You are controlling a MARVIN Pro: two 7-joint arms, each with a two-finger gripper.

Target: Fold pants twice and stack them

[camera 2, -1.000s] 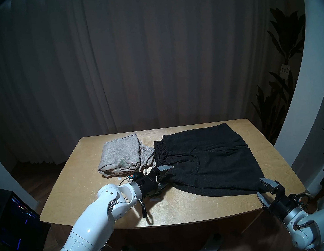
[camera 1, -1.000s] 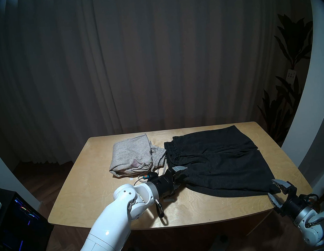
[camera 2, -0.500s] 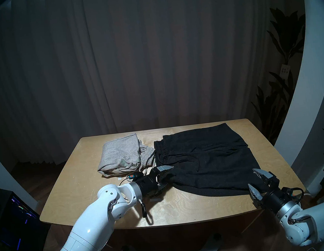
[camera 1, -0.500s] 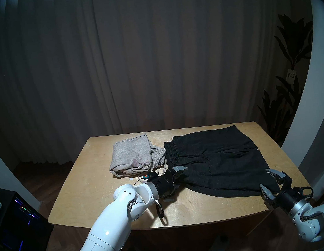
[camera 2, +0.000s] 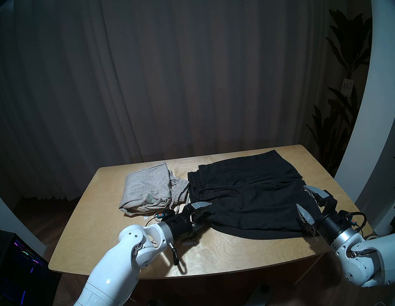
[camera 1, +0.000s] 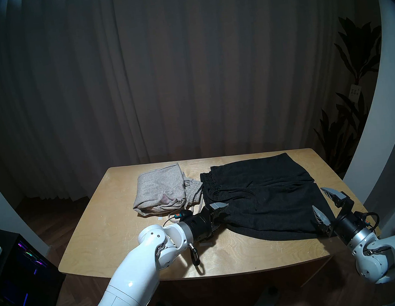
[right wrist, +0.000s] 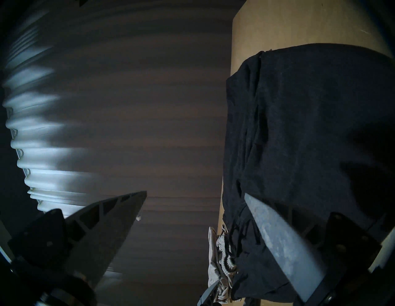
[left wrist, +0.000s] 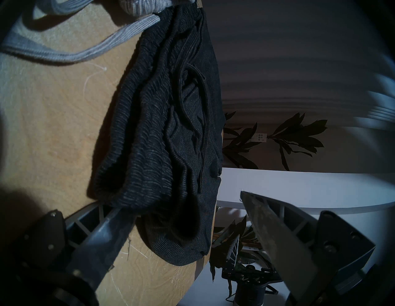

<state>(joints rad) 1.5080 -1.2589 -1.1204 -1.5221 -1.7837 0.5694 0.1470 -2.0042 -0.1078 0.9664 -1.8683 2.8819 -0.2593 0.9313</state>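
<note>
Black knit drawstring pants (camera 1: 260, 198) lie spread beside the folded grey heather pants (camera 1: 161, 192), left gripper (camera 1: 217, 216) and right gripper (camera 1: 324, 204) both spread wide, the left at a near corner and the right raised above the hem, so pinch both layers together before lifting.

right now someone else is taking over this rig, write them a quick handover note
Left end effector: open, one finger slid under the waistband corner of the black pants, the other above it, not clamped.
Right end effector: open, raised above the black pants' right hem, nothing gripped.
Grey pants: folded bundle at the table's far left, done.
Black pants: lying spread out on the right half, no second fold visible.
Left: close both on their corners, fold the black pants, then stack them with the grey.
</note>
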